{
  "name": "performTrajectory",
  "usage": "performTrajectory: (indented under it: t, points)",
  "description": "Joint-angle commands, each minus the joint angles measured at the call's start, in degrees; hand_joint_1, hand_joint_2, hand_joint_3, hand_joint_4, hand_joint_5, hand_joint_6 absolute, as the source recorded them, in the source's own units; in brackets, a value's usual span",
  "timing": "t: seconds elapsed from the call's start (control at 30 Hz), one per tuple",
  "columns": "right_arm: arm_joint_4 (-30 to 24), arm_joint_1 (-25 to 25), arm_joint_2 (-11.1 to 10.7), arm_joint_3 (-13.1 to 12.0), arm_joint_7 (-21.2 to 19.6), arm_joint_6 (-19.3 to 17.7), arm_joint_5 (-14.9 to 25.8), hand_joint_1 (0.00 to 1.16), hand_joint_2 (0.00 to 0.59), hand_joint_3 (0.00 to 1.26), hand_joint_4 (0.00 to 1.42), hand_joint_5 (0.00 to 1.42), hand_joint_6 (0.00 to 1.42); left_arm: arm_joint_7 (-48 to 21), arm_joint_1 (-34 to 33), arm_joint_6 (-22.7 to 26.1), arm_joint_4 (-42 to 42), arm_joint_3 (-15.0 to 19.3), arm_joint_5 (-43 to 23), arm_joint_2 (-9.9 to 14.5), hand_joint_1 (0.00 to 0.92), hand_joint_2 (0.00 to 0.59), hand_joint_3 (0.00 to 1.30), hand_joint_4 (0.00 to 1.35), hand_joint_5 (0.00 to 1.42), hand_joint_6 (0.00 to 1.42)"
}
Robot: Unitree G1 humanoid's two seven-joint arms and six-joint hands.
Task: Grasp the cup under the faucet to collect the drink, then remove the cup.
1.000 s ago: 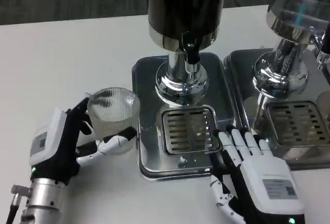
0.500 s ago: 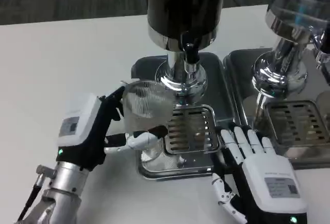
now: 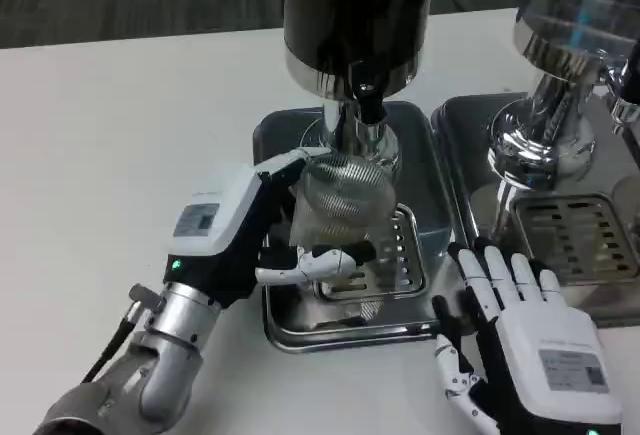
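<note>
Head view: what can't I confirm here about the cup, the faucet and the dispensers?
- Cup: its left side and base are hidden by the left hand holding it; whether it rests on the grate cannot be told.
- Any liquid in the cup: the ribbed clear wall is too blurred to tell.
- Faucet: whether it is pouring cannot be made out.
- Both dispensers: tops cut off by the upper edge.
- Right hand: its wrist is cut off by the bottom edge.

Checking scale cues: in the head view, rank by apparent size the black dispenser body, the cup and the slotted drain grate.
1. Black dispenser body, cropped.
2. Cup and slotted drain grate: unsure, grate partly hidden.
</note>
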Motion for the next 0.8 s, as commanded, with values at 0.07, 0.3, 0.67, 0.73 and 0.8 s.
performTrajectory:
  t: [0.07,0.3,0.67,0.73,0.8]
  points:
    - [-4.08,1.75,-0.67,0.01,-1.20,0.32,-2.62,0.00,0.527,0.06,0.00,0.00,0.00,1.27,-2.18,1.13,2.66,-1.22,-0.15,-1.05,0.447,0.157,0.38,0.43,0.76,0.88]
    - [-5.05,2.61,-0.54,-0.71,-0.43,0.22,-2.03,0.00,0.532,0.05,0.00,0.00,0.00,0.14,-2.27,1.73,4.54,-1.78,-0.85,-1.60,0.438,0.155,0.38,0.42,0.76,0.87]
    - [-4.80,2.87,-0.09,-0.75,-0.25,0.03,-1.41,0.00,0.534,0.05,0.00,0.00,0.00,-1.60,-2.25,1.44,5.31,-5.17,-0.37,-0.96,0.376,0.131,0.33,0.37,0.71,0.78]
    - [-4.70,2.83,0.01,-0.79,-0.36,0.07,-1.25,0.00,0.534,0.05,0.00,0.00,0.00,-1.34,-2.09,1.55,5.10,-6.20,0.02,-0.82,0.354,0.128,0.33,0.37,0.70,0.78]
    - [-4.51,2.69,-0.02,-0.81,-0.19,-0.02,-0.89,0.00,0.534,0.05,0.00,0.00,0.00,-1.60,-1.86,1.99,5.23,-6.59,-0.38,-0.84,0.345,0.128,0.33,0.37,0.70,0.77]
